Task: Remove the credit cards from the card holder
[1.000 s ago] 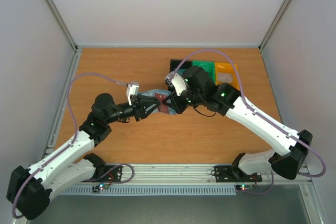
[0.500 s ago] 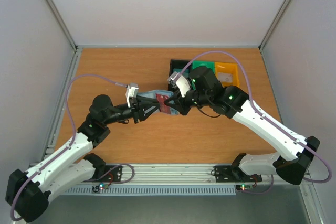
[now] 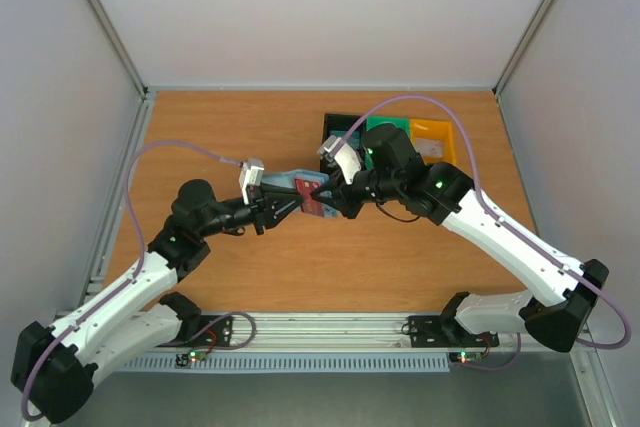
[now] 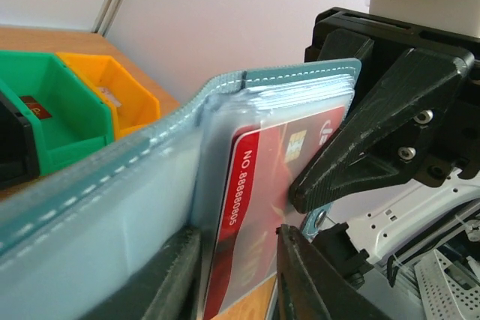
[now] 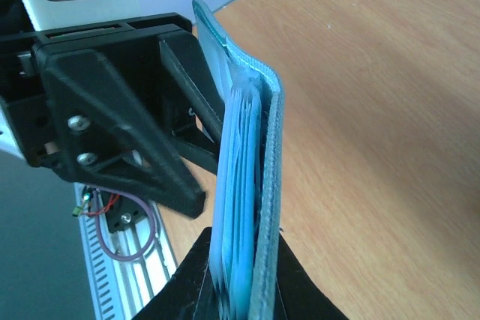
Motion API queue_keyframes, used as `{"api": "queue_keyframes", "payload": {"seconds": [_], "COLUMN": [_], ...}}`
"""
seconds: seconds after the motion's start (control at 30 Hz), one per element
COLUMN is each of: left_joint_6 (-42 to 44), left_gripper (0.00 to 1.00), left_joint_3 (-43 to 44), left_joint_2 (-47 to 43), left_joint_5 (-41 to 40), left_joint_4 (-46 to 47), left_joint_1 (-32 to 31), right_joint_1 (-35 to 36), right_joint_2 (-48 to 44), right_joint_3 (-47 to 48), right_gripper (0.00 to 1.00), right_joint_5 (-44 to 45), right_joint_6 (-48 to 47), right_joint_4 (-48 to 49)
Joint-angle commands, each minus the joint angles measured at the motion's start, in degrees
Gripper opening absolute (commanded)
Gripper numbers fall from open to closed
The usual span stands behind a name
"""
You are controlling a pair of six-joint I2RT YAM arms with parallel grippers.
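The blue-grey card holder (image 3: 287,183) hangs open above the table, held between both grippers. My left gripper (image 3: 283,205) is closing on one inner leaf; in the left wrist view (image 4: 236,275) its fingers flank a clear pocket with a red credit card (image 4: 262,185) inside. The red card also shows from above (image 3: 314,198). My right gripper (image 3: 326,199) is shut on the opposite edge; in the right wrist view (image 5: 240,282) its fingers pinch the light blue pockets and the cover (image 5: 244,162). Other cards are hidden in the pockets.
A black bin (image 3: 335,125), a green bin (image 3: 392,125) and a yellow bin (image 3: 440,137) stand in a row at the back right, just behind the right wrist. The green bin (image 4: 52,103) holds a small red item. Wooden table (image 3: 220,137) lies below.
The right arm's wrist turned a little, and the card holder stayed in place between the grippers. The left gripper closed further and the right grip stays as it was; little moved in the last half second.
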Motion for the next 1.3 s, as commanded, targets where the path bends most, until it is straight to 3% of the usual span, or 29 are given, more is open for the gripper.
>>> {"api": "queue_keyframes", "payload": {"seconds": [0.0,0.17,0.23,0.33,0.5,0.77,1.27], "left_joint_6": [0.8,0.9,1.5,1.6,2.0,3.7,-0.4], "left_gripper": [0.2,0.03,0.03,0.15,0.2,0.01,0.0], "left_joint_3": [0.3,0.3,0.6,0.8,1.1,1.9,-0.6], "left_joint_2": [0.3,-0.2,-0.4,-0.6,-0.4,0.3,-1.7], "left_joint_5": [5.1,11.7,14.2,15.4,15.3,15.2,10.0], "left_joint_4": [5.8,10.5,11.8,12.1,13.0,13.4,9.5], "left_joint_1": [-0.8,-1.1,-1.4,-1.6,-2.0,-3.4,-0.4], "right_joint_1": [0.9,-0.4,-0.9,-1.6,-1.7,-1.8,-8.3], "right_joint_2": [-1.0,-1.5,-1.2,-0.7,0.3,2.3,-5.1], "right_joint_3": [-0.5,-2.2,-2.4,-2.8,-3.0,-3.1,-12.6], "right_gripper": [0.01,0.01,0.01,0.01,0.01,0.01,0.16], "right_joint_5": [-10.9,-15.1,-15.7,-16.9,-20.4,-19.8,-27.0], "right_joint_6": [-3.1,-3.2,-3.2,-3.0,-2.8,-2.8,0.2], "right_joint_4": [4.6,5.9,6.2,7.3,9.1,10.0,13.7]}}
